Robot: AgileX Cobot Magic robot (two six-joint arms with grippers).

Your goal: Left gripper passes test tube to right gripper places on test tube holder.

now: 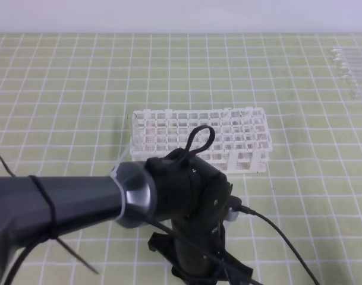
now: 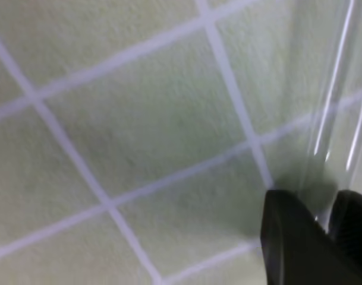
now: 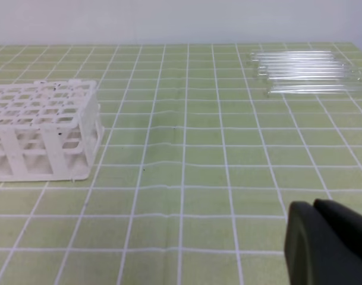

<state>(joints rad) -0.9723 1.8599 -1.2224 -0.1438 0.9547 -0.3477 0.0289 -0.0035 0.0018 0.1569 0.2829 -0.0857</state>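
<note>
In the left wrist view, the test tube (image 2: 332,107) is a clear blurred shaft rising from between two black fingers (image 2: 287,243) close over the green mat. My left gripper (image 2: 324,228) is shut on it. In the exterior high view the left arm reaches in from the left, and the left gripper (image 1: 200,274) points down at the bottom edge, hiding the tube. The white test tube holder (image 1: 198,138) stands just behind it, and also shows as the holder (image 3: 41,127) at left in the right wrist view. My right gripper (image 3: 316,237) is shut and holds nothing, low over the mat.
A row of clear tubes (image 1: 350,68) lies at the far right of the green gridded mat; the right wrist view shows this row (image 3: 311,71) far ahead. A black cable (image 1: 282,237) trails from the left wrist toward the bottom right. A faint clear streak (image 1: 125,139) sits left of the holder.
</note>
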